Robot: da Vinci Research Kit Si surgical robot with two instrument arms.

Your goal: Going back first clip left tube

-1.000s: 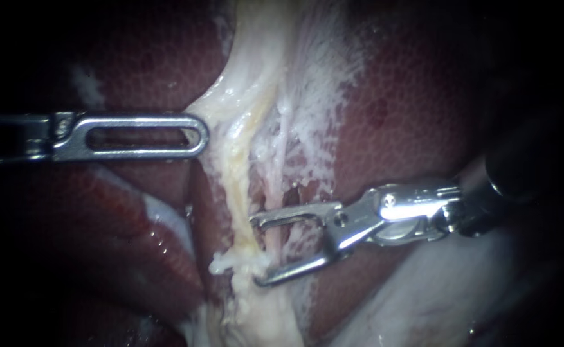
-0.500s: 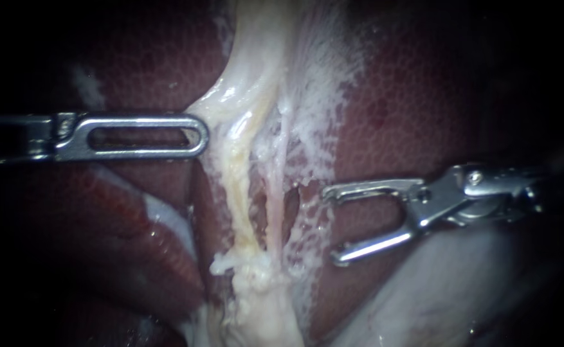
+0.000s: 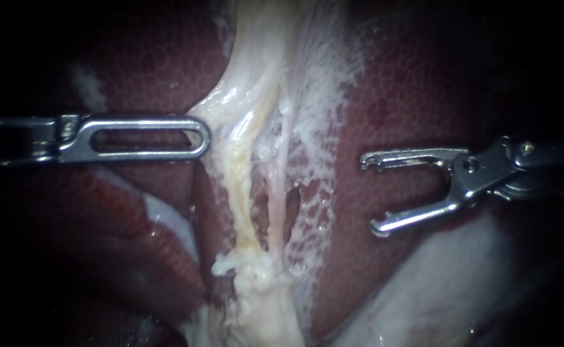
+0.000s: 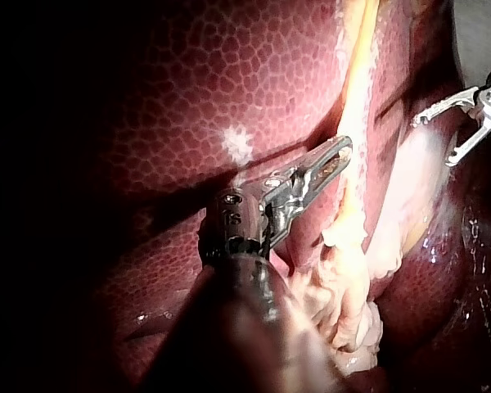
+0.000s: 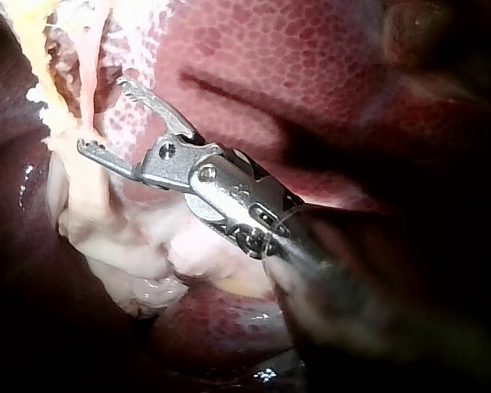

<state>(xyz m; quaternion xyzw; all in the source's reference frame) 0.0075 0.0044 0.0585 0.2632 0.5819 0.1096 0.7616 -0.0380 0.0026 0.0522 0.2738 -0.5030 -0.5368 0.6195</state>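
Jaws apart and empty, my right instrument (image 3: 370, 196) sits clear of the left tube (image 3: 240, 193), which lies ahead of its tips, running crosswise; my left instrument (image 3: 199, 137) sits nearer it.

Right instrument (image 3: 370, 195), jaws wide apart

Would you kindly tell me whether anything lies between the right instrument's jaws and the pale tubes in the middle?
Nothing visible does. The right instrument has its jaws open and facing the tubes across a gap, with only liver and thin white film beneath.
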